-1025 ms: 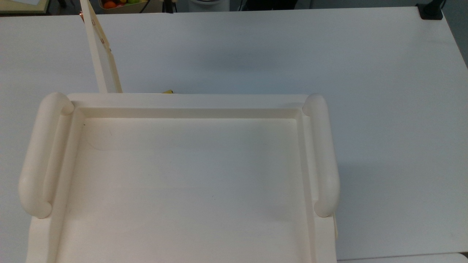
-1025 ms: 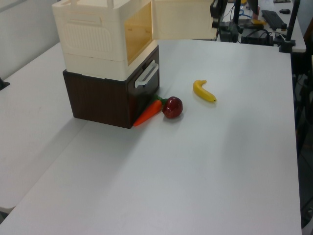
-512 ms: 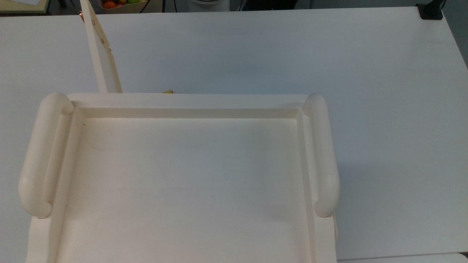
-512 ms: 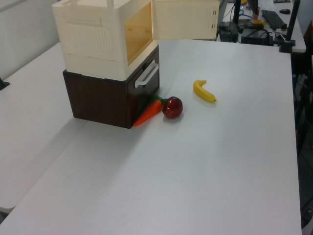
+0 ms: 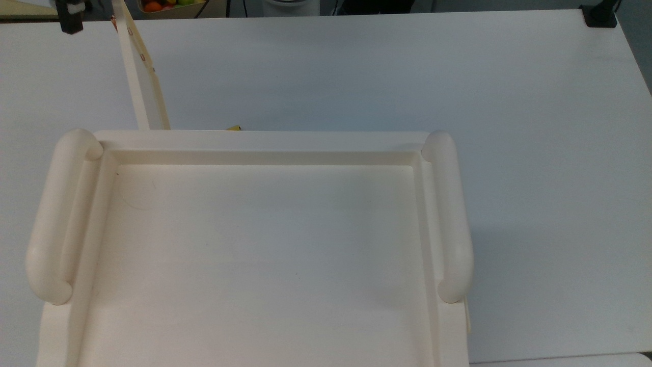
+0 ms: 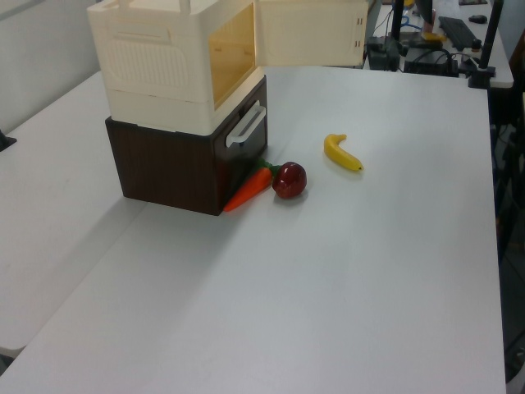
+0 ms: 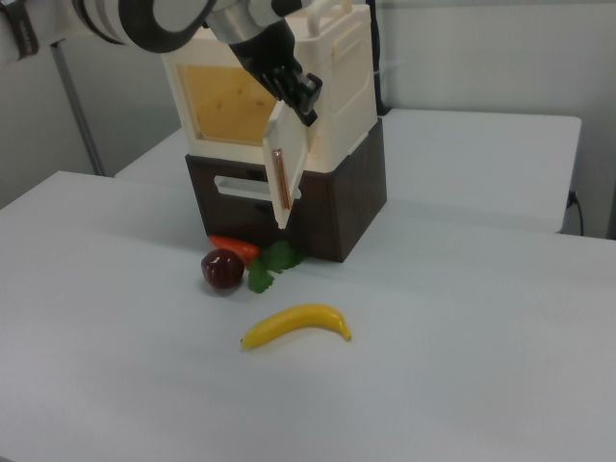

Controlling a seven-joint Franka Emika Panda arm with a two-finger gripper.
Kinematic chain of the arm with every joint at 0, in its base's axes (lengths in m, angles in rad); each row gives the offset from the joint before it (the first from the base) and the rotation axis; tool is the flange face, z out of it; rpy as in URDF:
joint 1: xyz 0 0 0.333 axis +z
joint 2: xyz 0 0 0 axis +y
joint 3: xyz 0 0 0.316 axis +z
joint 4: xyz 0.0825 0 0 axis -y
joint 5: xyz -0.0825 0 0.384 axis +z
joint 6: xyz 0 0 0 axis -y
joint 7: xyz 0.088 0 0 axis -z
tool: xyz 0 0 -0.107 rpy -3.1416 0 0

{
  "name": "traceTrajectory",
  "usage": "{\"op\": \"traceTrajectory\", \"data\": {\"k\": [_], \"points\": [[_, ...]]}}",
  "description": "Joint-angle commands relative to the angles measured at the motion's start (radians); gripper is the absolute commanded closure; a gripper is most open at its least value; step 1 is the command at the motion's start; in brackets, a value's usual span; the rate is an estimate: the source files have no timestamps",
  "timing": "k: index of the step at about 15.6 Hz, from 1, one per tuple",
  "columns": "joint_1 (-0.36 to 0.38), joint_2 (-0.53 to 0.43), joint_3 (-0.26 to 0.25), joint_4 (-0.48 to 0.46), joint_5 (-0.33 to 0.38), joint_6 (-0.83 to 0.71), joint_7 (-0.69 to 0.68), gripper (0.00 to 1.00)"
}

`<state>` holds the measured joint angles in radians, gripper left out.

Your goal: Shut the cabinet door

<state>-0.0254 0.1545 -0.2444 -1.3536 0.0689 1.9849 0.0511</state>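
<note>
Door: the cabinet door [image 6: 310,33] swings wide off the cabinet [image 6: 168,61].
Change: the gripper [image 7: 306,99] now appears at the door's outer side.
Meaning: push probably imminent.
Fingers: closed, holding nothing.

White rounded arm [image 7: 106,19], black joint rings, black end effector [image 7: 294,87].

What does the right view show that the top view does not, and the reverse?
The right view adds the dark red apple, the carrot, the dark brown drawer unit under the cabinet, and the amber interior. The top view adds the cabinet's recessed tray-like top. Both show the cabinet door standing open and the white table.
</note>
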Motion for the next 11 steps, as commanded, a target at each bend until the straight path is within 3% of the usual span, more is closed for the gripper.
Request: {"op": "traceTrajectory", "data": {"k": [1, 5, 11], "points": [[0.013, -0.01, 0.004, -0.021, 0.045, 0.023, 0.016, 1.0], [0.053, -0.012, 0.017, -0.021, 0.078, 0.018, 0.087, 1.0], [0.2, -0.012, 0.085, -0.041, 0.071, 0.021, 0.235, 1.0]]}}
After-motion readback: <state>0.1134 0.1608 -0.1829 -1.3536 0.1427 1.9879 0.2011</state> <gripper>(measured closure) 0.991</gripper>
